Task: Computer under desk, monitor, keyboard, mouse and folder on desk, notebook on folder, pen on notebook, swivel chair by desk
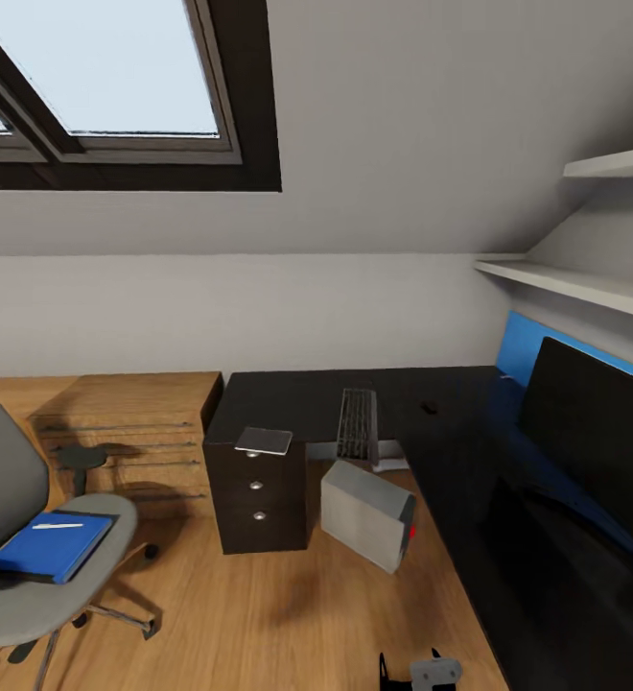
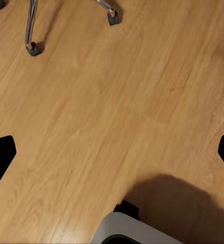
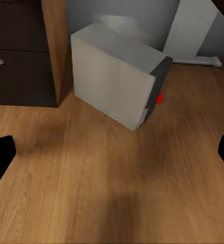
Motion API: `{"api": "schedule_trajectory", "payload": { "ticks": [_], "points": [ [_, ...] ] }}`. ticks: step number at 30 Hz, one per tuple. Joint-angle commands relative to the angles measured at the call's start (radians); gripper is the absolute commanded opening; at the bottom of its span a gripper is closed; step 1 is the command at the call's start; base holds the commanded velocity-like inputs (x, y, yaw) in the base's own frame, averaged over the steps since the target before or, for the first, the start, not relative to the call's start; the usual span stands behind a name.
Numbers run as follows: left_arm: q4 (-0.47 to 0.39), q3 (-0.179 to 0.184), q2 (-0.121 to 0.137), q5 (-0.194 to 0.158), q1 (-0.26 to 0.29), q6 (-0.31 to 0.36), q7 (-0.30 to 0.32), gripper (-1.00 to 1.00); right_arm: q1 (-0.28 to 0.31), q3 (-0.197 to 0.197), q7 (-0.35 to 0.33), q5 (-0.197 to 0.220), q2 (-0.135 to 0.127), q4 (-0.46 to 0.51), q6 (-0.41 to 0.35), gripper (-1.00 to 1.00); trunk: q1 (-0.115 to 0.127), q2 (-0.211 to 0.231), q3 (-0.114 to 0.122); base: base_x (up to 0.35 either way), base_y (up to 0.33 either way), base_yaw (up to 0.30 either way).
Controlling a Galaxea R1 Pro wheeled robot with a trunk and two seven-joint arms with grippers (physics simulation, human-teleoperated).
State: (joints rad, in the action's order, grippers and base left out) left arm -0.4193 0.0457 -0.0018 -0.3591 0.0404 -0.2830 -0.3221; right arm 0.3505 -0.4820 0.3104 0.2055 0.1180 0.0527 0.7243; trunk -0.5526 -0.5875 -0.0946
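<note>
Head view: no readable labels on the computer (image 1: 366, 513); both claws spread wide, empty.

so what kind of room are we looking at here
Most likely an attic bedroom used as a home office: a skylight is set in the sloping ceiling, a dark corner desk carries a keyboard and a monitor, and a grey swivel chair stands on the wood floor.
</note>
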Motion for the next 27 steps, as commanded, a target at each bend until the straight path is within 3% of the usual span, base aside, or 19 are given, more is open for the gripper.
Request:
{"api": "schedule_trajectory", "payload": {
  "ticks": [1,9,27],
  "points": [
    [0.0,0.005,0.0,-0.006,0.001,-0.004,-0.005,1.0,0.001,-0.009,0.004,0.008,0.0,-0.001,0.003,1.0,-0.001,-0.001,-0.002,0.334,0.074,0.271],
    [0.0,0.005,0.0,-0.006,0.001,-0.003,-0.005,1.0,0.001,-0.009,0.003,0.007,0.0,-0.001,0.003,1.0,-0.001,-0.001,-0.004,0.334,0.074,0.194],
    [0.0,0.005,0.002,-0.005,0.001,-0.005,-0.005,1.0,0.001,-0.006,0.004,0.005,-0.004,-0.001,0.004,1.0,-0.001,-0.001,-0.005,0.334,0.03,0.01]
  ]
}}
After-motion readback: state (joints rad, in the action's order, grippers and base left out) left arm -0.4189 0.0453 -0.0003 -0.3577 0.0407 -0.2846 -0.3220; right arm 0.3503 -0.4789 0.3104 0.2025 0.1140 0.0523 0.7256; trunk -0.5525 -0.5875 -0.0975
